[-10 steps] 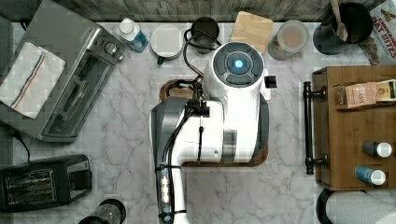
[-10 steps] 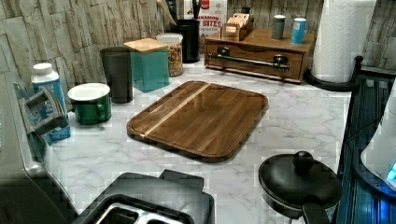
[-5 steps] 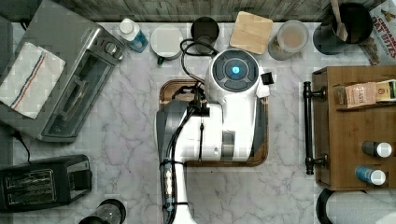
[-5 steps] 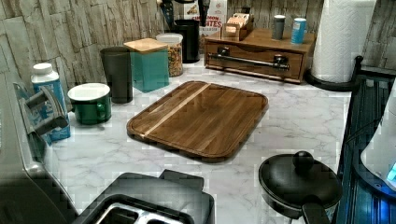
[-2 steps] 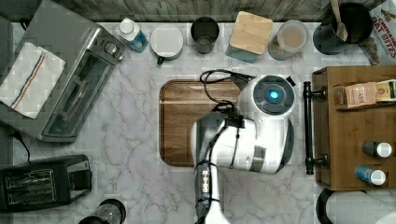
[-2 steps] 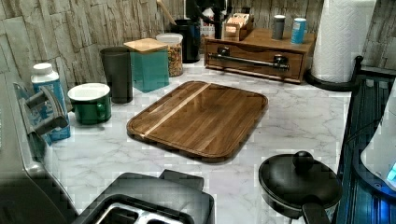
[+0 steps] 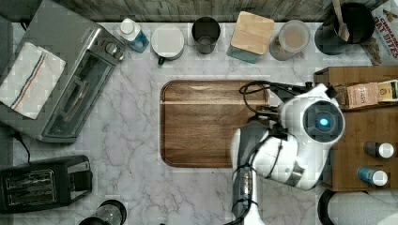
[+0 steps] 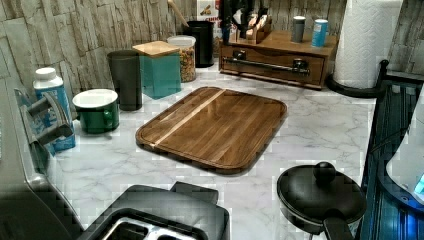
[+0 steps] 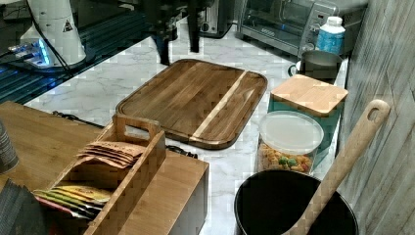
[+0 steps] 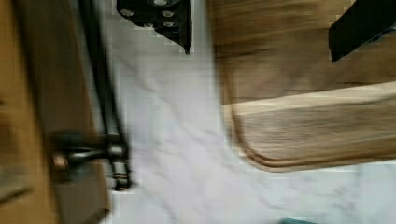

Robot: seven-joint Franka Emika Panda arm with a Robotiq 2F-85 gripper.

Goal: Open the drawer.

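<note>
In the top view, the arm [image 7: 300, 140] hangs over the gap between the cutting board [image 7: 206, 124] and the drawer [image 7: 361, 129], which stands at the top view's right edge of the counter. Its body covers the handle, so the approach cannot be judged from here. On top of the drawer stand two small bottles [image 7: 375, 161] and a holder with packets [image 7: 363, 93]; a rough pull can shake them.

In the left view, the drawer [image 8: 275, 62] is shut, with the black bar handle [image 8: 265, 64] across its front. The paper towel roll [image 8: 365, 42] stands just beside it, and the dark gripper [image 8: 237, 15] is above the far end.

In the right view, the gripper [image 9: 178, 41] has its fingers spread, holding nothing, above the board's near edge.

In the wrist view, the handle [image 10: 100, 93] lies off to one side of the open fingers [image 10: 177, 28], not between them. I judge the main risk is closing beside the bar, or hitting its mount [image 10: 86, 151], because the hand is not lined up yet.
</note>
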